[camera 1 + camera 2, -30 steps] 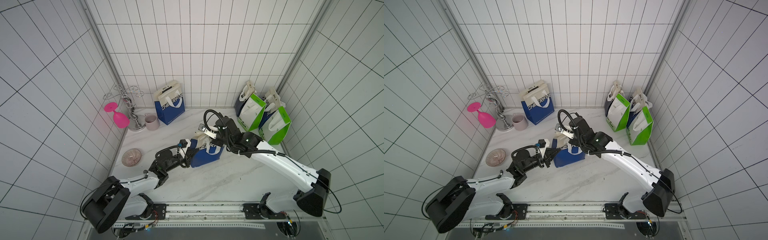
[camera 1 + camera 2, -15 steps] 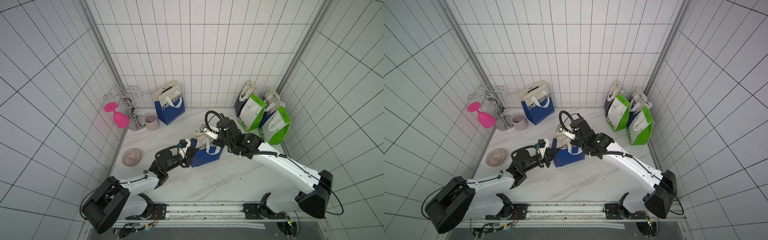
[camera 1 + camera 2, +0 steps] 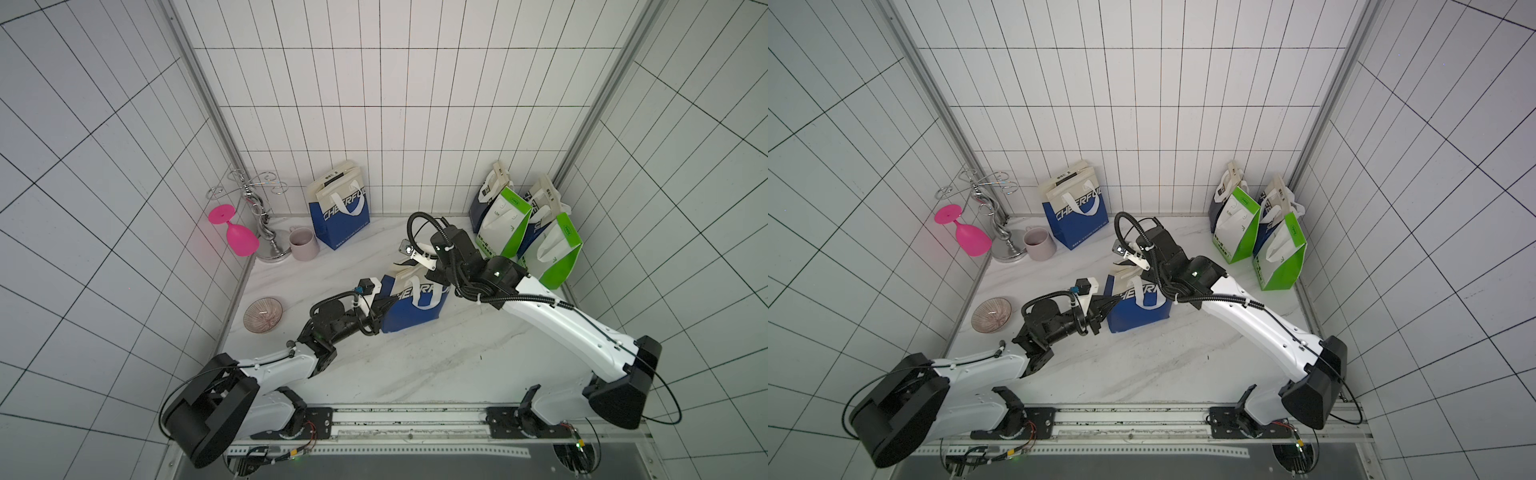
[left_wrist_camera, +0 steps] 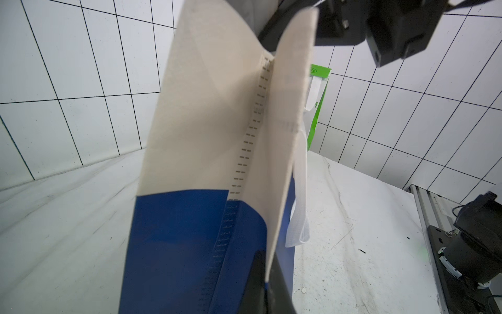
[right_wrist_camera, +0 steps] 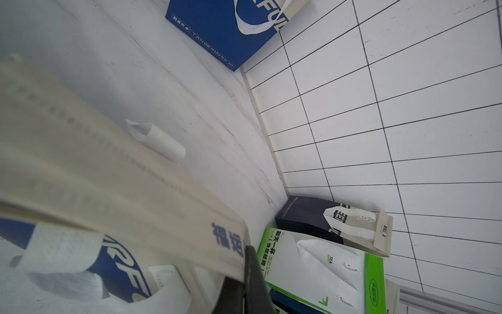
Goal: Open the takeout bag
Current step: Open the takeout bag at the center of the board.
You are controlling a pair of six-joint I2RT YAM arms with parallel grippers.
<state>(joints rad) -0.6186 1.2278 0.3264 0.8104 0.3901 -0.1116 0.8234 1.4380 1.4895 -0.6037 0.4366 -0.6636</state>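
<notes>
The takeout bag (image 3: 415,305) (image 3: 1140,309), blue below and beige on top with white handles, stands mid-table in both top views. My left gripper (image 3: 384,305) (image 3: 1109,305) is at its left side. In the left wrist view its black fingers (image 4: 279,288) are shut on the thin edge of the bag's front panel (image 4: 285,136). My right gripper (image 3: 434,275) (image 3: 1144,277) reaches over the bag's top right corner. In the right wrist view its fingers (image 5: 255,282) are shut on the beige top flap (image 5: 135,195) with blue print. The bag's mouth looks folded flat.
A second blue bag (image 3: 340,212) leans on the back wall. Green-and-white bags (image 3: 505,224) crowd the back right corner. At the back left stand a metal rack (image 3: 262,220), a pink glass (image 3: 237,235) and a mug (image 3: 303,244). A bowl (image 3: 263,314) lies left.
My right gripper has shut on the bag's top flap and shifted slightly up and right. The left gripper has kept its hold on the bag's side edge.
</notes>
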